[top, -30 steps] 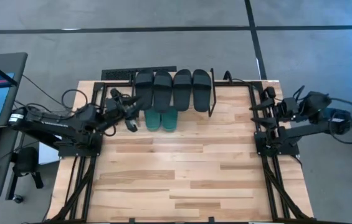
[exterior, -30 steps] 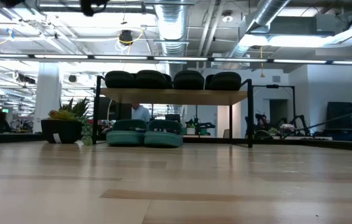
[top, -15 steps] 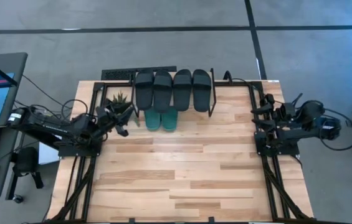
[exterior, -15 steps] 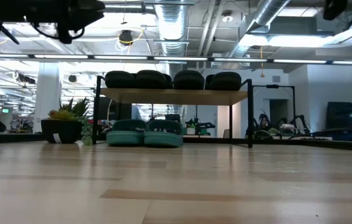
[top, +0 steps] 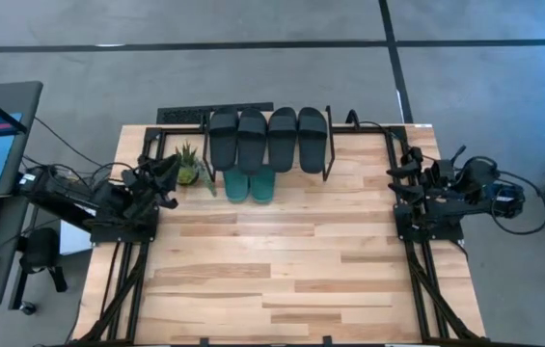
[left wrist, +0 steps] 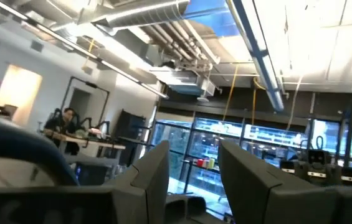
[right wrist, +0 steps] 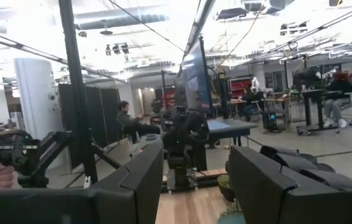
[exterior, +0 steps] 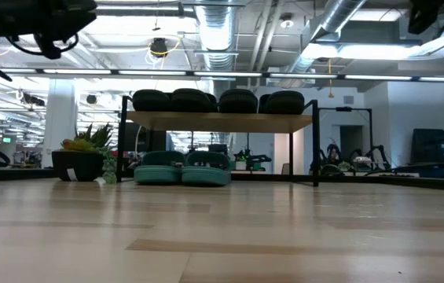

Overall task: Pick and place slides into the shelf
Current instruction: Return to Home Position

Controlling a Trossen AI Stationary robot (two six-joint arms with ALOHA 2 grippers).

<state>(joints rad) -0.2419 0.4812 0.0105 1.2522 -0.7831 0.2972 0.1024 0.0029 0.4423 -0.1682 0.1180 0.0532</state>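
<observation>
Here, four black slides (top: 267, 135) lie side by side on the shelf (exterior: 222, 121) at the far edge of the bench (top: 282, 260), with two teal slides (top: 250, 185) beneath it. The left tool (top: 163, 173) and right tool (top: 399, 181) sit at the bench's sides, fingers parted, holding nothing.

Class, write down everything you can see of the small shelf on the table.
The shelf is a low rack: a light wooden board on thin black metal legs, standing upright at the far edge of the table. Four black slides lie side by side on its board; two teal slides sit beneath it.
</observation>
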